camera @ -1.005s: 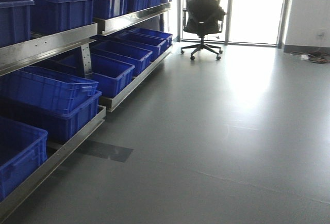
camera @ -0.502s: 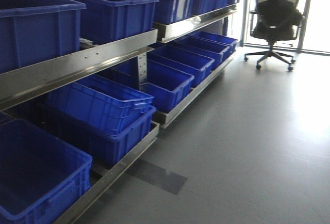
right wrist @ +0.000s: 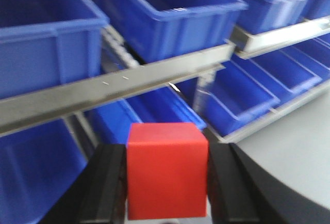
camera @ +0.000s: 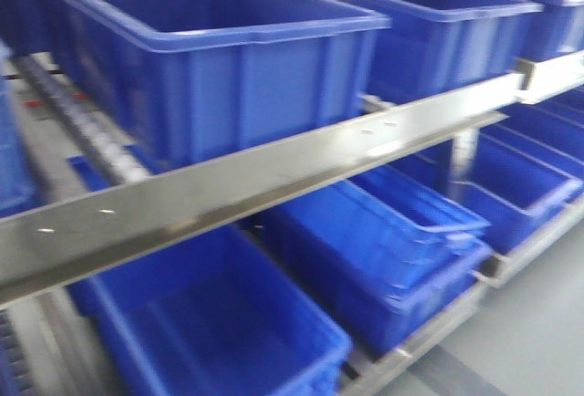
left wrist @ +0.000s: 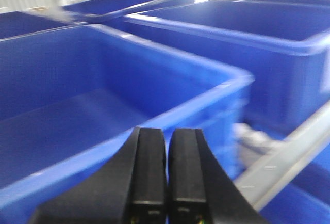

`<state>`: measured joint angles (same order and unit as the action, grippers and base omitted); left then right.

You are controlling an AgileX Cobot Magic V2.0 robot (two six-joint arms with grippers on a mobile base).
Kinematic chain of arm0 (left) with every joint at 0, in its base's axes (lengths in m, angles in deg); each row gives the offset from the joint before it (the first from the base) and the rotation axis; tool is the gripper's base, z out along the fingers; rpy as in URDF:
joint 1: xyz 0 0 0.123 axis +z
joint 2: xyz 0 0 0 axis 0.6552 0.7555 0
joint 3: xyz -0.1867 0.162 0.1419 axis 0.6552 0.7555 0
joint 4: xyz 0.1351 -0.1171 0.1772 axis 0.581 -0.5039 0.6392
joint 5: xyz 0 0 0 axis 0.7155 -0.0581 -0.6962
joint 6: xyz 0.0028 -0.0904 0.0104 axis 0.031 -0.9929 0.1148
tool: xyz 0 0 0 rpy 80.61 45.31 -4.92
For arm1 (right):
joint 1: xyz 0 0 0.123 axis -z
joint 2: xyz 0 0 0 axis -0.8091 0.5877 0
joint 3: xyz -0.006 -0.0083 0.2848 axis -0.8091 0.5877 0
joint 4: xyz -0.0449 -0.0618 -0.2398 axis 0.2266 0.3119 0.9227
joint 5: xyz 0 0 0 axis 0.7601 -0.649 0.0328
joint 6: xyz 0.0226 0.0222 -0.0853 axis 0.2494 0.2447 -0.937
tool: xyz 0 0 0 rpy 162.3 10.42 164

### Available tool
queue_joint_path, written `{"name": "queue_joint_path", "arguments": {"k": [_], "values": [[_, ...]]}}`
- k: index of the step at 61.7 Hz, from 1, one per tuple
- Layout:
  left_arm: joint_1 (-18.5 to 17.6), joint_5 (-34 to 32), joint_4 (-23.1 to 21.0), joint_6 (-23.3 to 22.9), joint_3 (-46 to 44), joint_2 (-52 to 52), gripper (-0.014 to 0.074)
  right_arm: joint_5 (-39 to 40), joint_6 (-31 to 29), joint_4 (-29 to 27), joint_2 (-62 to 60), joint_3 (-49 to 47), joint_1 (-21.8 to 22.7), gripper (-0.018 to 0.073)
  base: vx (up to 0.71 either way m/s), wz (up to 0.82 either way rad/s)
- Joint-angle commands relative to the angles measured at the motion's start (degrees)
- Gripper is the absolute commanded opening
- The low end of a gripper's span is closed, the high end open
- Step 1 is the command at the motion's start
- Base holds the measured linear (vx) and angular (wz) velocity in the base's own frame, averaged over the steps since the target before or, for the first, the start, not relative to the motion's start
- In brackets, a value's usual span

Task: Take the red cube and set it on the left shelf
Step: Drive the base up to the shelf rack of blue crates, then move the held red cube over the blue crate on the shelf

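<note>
A long stainless-steel rack tier, the left shelf, crosses the front view as a flat steel front rail rising from lower left to upper right. The picture is blurred. On this tier sit large open-topped blue plastic crates, side by side. Below the rail, more blue crates of the lower tier stand in a row, and a strip of grey floor shows at the lower right. A line of pale rollers runs back along the tier beside the nearest upper crate.

From the left wrist view, the left gripper has its two black fingers nearly closed, a small gap between them, with a blue crate's rim just beyond them.

From the right wrist view, the right gripper is grasping the small red cube between its black fingers. The red cube is off the shelf, held in front of the steel rail, and sits lower in the frame than it.
</note>
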<state>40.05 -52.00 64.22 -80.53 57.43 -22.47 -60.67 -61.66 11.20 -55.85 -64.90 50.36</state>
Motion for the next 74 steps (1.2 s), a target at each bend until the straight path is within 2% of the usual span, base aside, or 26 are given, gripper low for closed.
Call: {"name": "queue_joint_path", "arguments": {"k": [1, 25, 54, 74], "values": [[-0.3, -5.2, -0.3, 0.0, 1.3, 0.4, 0.0106, 5.0, -0.1, 0.5, 0.6, -1.9, 0.4, 0.0059, 0.28, 0.80], [-0.3, -5.2, -0.3, 0.0, 1.3, 0.4, 0.0106, 5.0, -0.1, 0.5, 0.6, -1.9, 0.4, 0.0059, 0.19, 0.78], [-0.3, -5.2, -0.3, 0.0, 1.3, 0.4, 0.0106, 5.0, -0.1, 0.5, 0.6, -1.9, 0.4, 0.0059, 0.09, 0.55], [-0.3, -5.2, -0.3, 0.0, 1.3, 0.4, 0.0106, 5.0, -0.1, 0.5, 0.6, -1.9, 0.4, 0.0059, 0.02, 0.10]]}}
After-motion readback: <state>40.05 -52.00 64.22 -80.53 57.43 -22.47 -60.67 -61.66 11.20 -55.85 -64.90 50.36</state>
